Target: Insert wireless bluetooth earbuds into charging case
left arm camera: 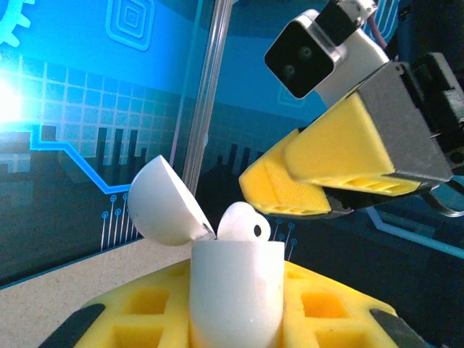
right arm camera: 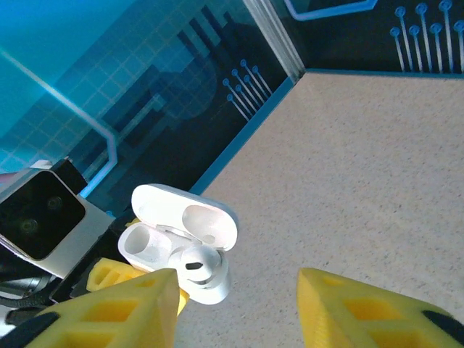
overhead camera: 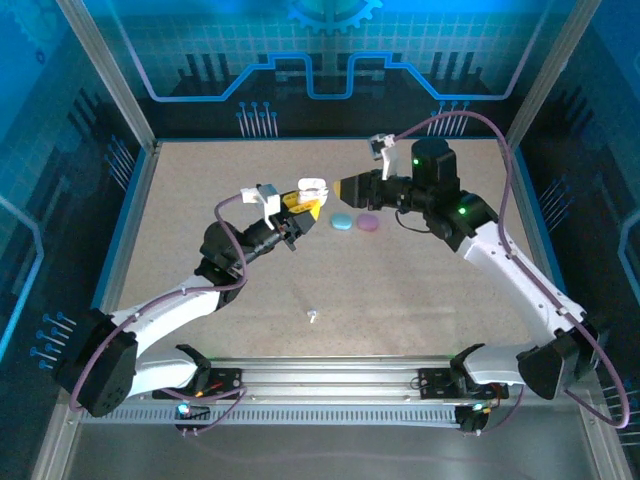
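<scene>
1. Grips white charging case [left arm camera: 235, 290] upright in left end effector [overhead camera: 303, 207], lid [left arm camera: 161, 203] tipped open.
2. Seats white earbud [left arm camera: 243, 221] in one bay, top poking above the rim.
3. Holds right end effector [right arm camera: 238, 286] near the case's open top, not touching, fingers moderately spread, nothing between.
4. Shows loose earbud [overhead camera: 312, 315] lying on the surface [overhead camera: 420, 290], well apart, nearer the arm bases.

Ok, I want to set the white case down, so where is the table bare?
Bare: the far left corner of the table, and its wide near half, save one white earbud. Crowded: mid-table, where the left claw, right claw, white case, blue case and purple case cluster.
</scene>
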Motion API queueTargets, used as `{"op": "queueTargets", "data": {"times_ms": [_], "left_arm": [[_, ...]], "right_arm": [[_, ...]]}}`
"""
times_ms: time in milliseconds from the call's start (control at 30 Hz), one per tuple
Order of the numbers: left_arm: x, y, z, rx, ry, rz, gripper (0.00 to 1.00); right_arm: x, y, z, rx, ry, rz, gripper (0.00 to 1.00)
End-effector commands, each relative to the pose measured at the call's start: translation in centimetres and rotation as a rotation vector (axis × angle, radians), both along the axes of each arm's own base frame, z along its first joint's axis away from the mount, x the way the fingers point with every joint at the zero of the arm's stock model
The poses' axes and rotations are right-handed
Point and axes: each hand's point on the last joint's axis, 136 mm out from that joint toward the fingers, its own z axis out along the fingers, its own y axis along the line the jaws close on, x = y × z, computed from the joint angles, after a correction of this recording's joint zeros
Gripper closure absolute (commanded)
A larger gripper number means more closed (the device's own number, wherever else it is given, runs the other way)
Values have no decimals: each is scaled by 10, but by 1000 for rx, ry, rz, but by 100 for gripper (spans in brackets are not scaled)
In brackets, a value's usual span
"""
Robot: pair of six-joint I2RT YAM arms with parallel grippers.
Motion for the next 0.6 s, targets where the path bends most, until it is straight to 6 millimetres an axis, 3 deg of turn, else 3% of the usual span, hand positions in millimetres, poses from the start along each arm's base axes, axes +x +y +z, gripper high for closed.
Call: {"op": "queueTargets", "data": {"times_ms": [0, 567], "left_arm": [[-7, -1, 8, -33, -30, -24, 81], [-12, -4, 11, -36, -61, -53, 80]], "right_arm": [[-4, 7, 9, 18, 0, 51, 58], [-5, 24, 7, -4, 11, 102, 58]]}}
